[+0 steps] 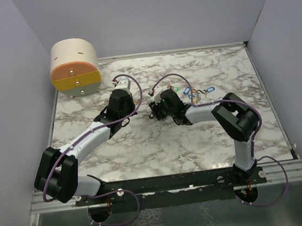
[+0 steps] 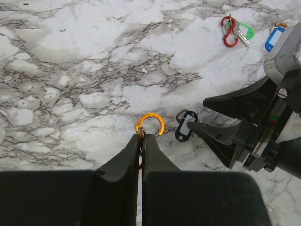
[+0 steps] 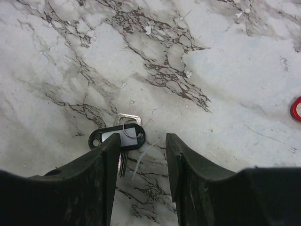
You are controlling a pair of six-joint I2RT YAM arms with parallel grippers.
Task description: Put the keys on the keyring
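We see the left gripper (image 2: pixel 142 136) pinched fully together at the bottom centre of its wrist view. Its black fingertips clamp one end of the orange keyring (image 2: pixel 151 114), a thin, glossy metal hook bent into an open C that curves up and to the right above the tips.

The right gripper (image 3: pixel 142 139) stands partly open, with bare marble showing in the gap between its two matte black fingers. It grips nothing. In its wrist view the finger on the left of the frame sits at the edge of the black key tag (image 3: pixel 106 138), overlapping it slightly. We cannot tell whether they actually touch.

That tag is a flat oval of black plastic with a pale label window and a small hole at its left end. A thin wire ring joins it to a silver metal key (image 3: pixel 127 118). In the left wrist view it lies just right of the orange hook.

At the upper right of that view lie a red clip (image 2: pixel 229 32), a green tag (image 2: pixel 245 31) and a blue tag (image 2: pixel 273 38).

The table (image 1: pixel 160 144) is smooth white marble with grey-brown veins, enclosed by plain lilac-grey walls (image 1: pixel 5 80). A round wooden box (image 1: pixel 75 67) with an orange and yellow front stands at the upper left.
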